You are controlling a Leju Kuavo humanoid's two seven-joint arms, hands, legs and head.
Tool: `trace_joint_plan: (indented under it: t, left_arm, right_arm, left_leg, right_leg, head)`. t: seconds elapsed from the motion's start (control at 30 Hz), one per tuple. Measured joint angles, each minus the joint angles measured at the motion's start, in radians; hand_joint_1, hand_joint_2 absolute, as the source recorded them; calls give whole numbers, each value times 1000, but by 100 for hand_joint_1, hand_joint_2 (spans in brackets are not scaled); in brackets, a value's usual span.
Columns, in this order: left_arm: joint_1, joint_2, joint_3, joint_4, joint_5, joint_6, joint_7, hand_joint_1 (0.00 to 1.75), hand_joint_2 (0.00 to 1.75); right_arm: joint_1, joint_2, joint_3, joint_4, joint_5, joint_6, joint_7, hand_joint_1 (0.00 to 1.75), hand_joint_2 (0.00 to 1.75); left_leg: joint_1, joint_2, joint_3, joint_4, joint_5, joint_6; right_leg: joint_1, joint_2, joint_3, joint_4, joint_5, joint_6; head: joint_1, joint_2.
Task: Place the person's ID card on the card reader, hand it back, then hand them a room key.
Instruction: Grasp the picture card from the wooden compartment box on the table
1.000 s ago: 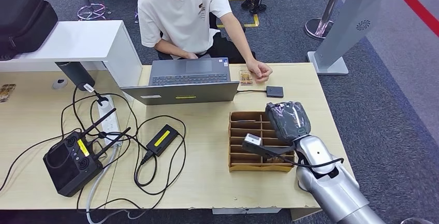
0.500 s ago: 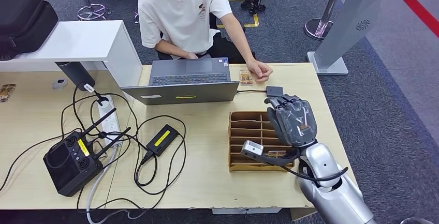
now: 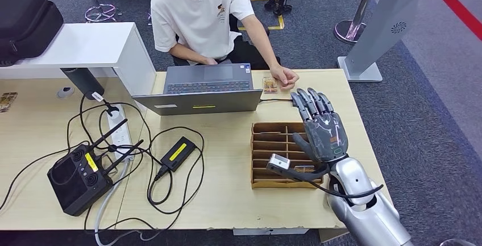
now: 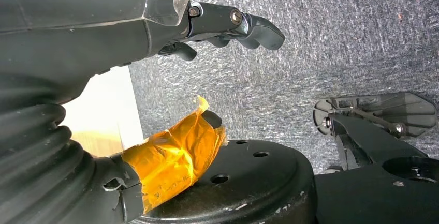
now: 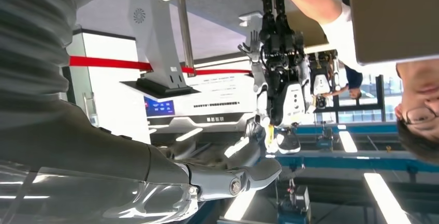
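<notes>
Right robot hand (image 3: 321, 128) spread, empty, palm away from me above my card tray (image 3: 273, 155); ID card (image 3: 270, 84) just beyond fingertips beside person's hand (image 3: 286, 76), awaiting handover, I judge.

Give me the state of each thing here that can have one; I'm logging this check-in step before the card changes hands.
right hand: open, fingers spread, raised above the tray, holding nothing.
left hand: open, hanging over the floor.
ID card: flat on the desk, beside the person's hand.
card reader: on the desk, cabled, partly behind the fingertips.
laptop: lid open.
cardboard tray: upright on the desk.
</notes>
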Motion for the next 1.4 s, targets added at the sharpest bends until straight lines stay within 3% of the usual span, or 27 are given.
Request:
trace_joint_plan:
  t: [0.47, 1.27, 1.3, 1.4]
  left_arm:
    - [0, 0, 0, 0, -2, 0, 6, 0, 175]
    - [0, 0, 0, 0, -5, -2, 8, 0, 175]
    - [0, 0, 0, 0, -6, -2, 8, 0, 175]
    - [0, 0, 0, 0, -6, -2, 9, 0, 175]
  right_arm:
    - [-2, -2, -4, 63, -21, 39, 0, 0, 175]
    - [-29, 1, -58, 215, -36, -14, -8, 0, 175]
    - [-30, 2, -60, 217, -36, -15, -10, 5, 175]
    - [-30, 3, -64, 222, -36, -15, -13, 100, 175]
  left_leg:
    - [0, 0, 0, 0, 0, 0]
    - [0, 0, 0, 0, 0, 0]
    - [0, 0, 0, 0, 0, 0]
    - [0, 0, 0, 0, 0, 0]
  right_leg:
    - [0, 0, 0, 0, 0, 0]
    - [0, 0, 0, 0, 0, 0]
    - [0, 0, 0, 0, 0, 0]
    - [0, 0, 0, 0, 0, 0]
  head:
    - [0, 0]
    - [0, 0]
    - [0, 0]
    - [0, 0]
